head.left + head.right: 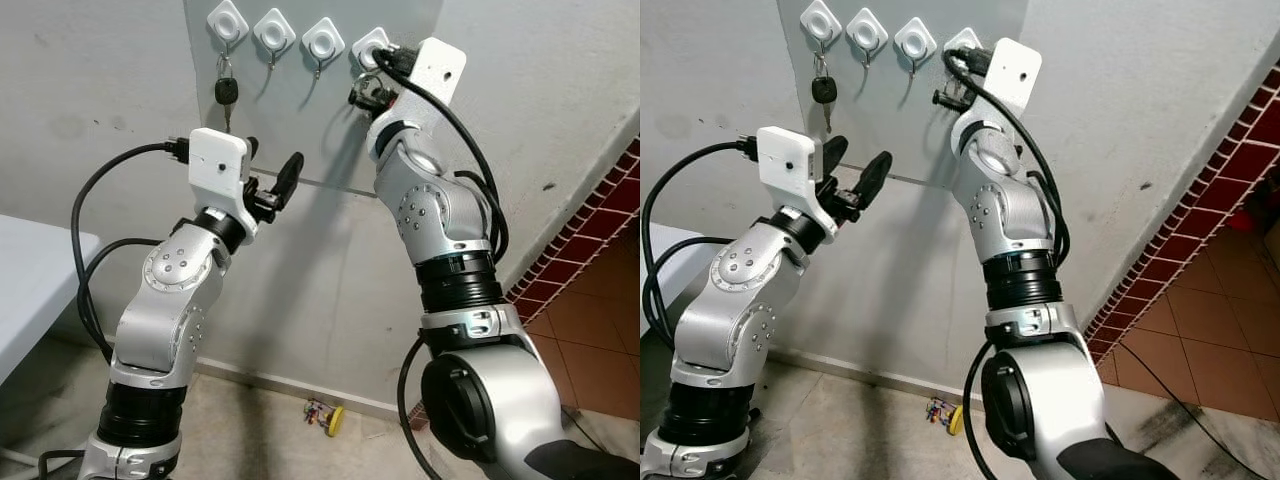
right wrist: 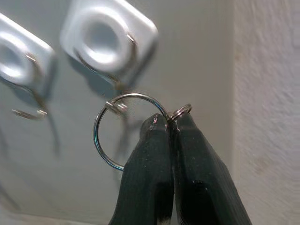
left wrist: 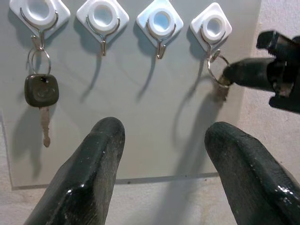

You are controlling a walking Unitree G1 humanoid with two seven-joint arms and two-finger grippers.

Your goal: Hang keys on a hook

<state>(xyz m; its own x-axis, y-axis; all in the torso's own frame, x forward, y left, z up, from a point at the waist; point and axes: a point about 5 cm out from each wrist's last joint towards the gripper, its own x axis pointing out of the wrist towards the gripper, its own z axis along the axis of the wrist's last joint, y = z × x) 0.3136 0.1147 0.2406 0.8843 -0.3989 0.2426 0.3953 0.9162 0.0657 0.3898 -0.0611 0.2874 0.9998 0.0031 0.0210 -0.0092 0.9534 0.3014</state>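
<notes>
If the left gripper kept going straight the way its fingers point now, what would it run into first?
Most likely the bare grey panel below the row of hooks: the open left gripper points there, between the hanging black key and the right gripper. Depth is unclear.

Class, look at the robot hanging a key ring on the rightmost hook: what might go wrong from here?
1. The right tool pinches the key ring by its edge only; it may slip and fall.
2. The ring sits at the tip of the rightmost hook; releasing now may drop it.
3. The open left tool hovers below, near the hanging car key.
</notes>
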